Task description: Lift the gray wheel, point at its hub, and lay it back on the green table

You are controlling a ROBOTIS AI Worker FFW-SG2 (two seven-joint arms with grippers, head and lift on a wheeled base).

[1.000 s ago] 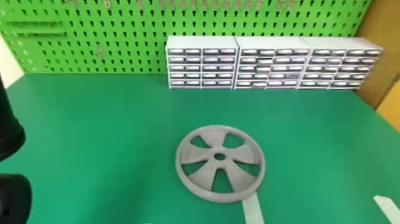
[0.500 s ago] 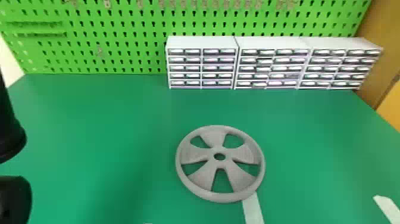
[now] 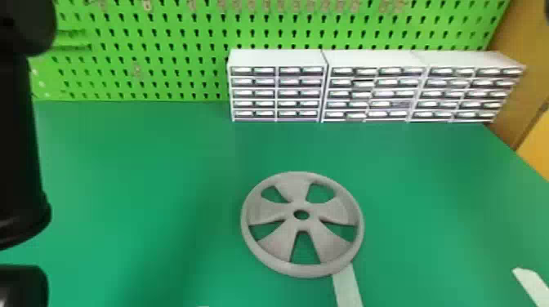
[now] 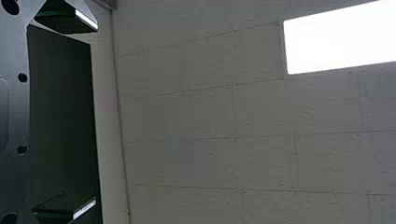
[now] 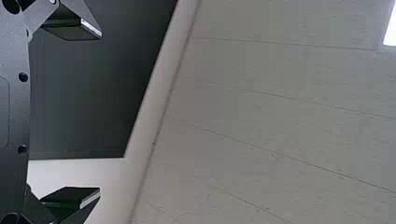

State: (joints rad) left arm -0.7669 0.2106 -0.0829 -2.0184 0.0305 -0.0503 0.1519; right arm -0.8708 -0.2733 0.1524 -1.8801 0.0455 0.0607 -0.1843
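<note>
My left tool [image 4: 88,114], right tool [image 5: 99,113]: fingers spread wide, empty. Gray five-spoked wheel [image 3: 295,188] flat on green bench [image 3: 163,171], in from far edge, apart from both, right of black left arm [image 3: 20,143].

A ceiling light [image 4: 338,42] glares white above dim tiles; soft shadows cross the green table [image 3: 416,179].

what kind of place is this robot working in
Probably a workshop or lab bench: a green pegboard stands behind the green table, with white small-drawer cabinets lined up along its far edge, and a ceiling of panels with a bright light overhead.
</note>
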